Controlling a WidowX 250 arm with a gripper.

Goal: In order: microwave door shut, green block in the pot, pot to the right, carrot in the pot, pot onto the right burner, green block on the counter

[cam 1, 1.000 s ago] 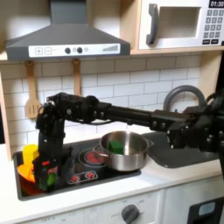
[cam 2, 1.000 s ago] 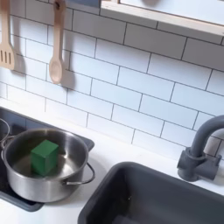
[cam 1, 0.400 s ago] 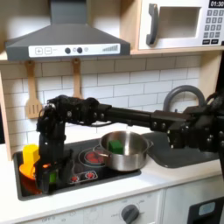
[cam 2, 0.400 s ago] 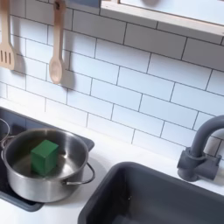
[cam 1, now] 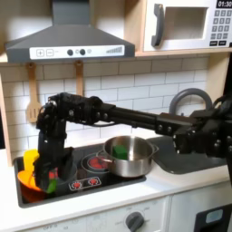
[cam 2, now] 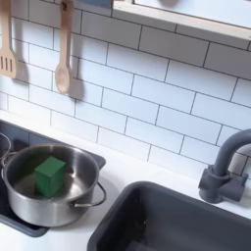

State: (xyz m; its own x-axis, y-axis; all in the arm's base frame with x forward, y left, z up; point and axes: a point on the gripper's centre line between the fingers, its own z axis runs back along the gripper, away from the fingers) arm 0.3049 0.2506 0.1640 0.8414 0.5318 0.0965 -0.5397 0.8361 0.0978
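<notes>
The green block (cam 2: 50, 175) lies in the pot (cam 2: 39, 201), so the carrot (cam 1: 31, 180) step is in hand. The gripper (cam 1: 50, 178) is low beside the carrot; its state I cannot tell. Next it must lift the carrot and carry it over the pot.

white tile wall (cam 2: 147, 78), grey range hood (cam 1: 68, 36)

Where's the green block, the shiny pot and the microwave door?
green block (cam 2: 50, 175), second exterior view, its front face.
pot (cam 2: 86, 166), second exterior view, bare right rim.
microwave door (cam 1: 182, 23), first exterior view, dark window.
</notes>
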